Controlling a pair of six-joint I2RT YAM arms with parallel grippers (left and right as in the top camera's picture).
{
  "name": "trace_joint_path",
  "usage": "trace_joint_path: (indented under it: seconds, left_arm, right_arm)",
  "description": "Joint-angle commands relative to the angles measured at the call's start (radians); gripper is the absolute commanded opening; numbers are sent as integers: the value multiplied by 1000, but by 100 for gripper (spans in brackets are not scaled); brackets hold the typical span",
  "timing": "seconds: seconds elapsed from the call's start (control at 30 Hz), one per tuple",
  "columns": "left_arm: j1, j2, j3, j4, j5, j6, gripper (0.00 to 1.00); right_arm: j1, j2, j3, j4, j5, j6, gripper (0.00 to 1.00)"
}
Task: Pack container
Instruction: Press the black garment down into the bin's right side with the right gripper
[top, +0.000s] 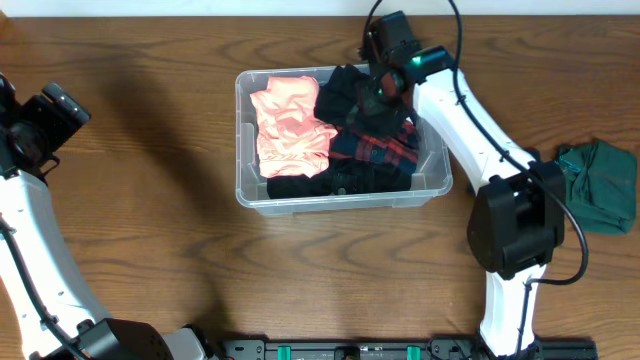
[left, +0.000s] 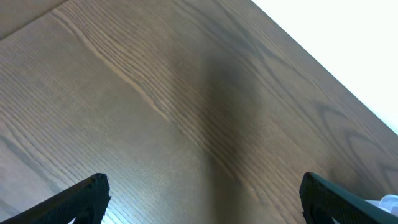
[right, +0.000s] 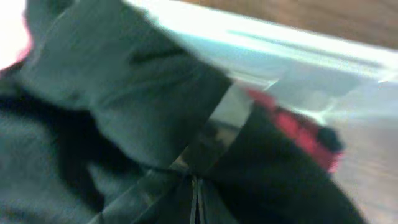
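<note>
Your right pincer (top: 384, 95) is sitting clenched in the container (top: 243, 130), dark clothes (top: 345, 95) around it, perhaps nipped; your left pincer (left: 202, 190) is gaping.

The container (top: 243, 150) is a clear, colourless rectangular plastic bin with rounded corners and a rolled rim. It stands upright and open-topped near the middle of the wooden counter (top: 150, 260), long side running left to right. It is nearly full: a pink garment (top: 290, 125) fills its left part, dark and red-checked cloth (top: 385, 150) the right and front.
</note>
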Motion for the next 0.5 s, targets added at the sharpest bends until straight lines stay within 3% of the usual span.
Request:
trace_joint_path:
  seconds: [0.0, 0.3, 0.47]
  left_arm:
    - [3, 6, 1, 2, 9, 9, 98]
    - [3, 6, 1, 2, 9, 9, 98]
    - [3, 6, 1, 2, 9, 9, 98]
  right_arm:
    - [-60, 43, -16, 26, 119, -3, 1]
    - [-90, 42, -16, 97, 119, -142, 1]
    - [-80, 23, -12, 61, 88, -151, 1]
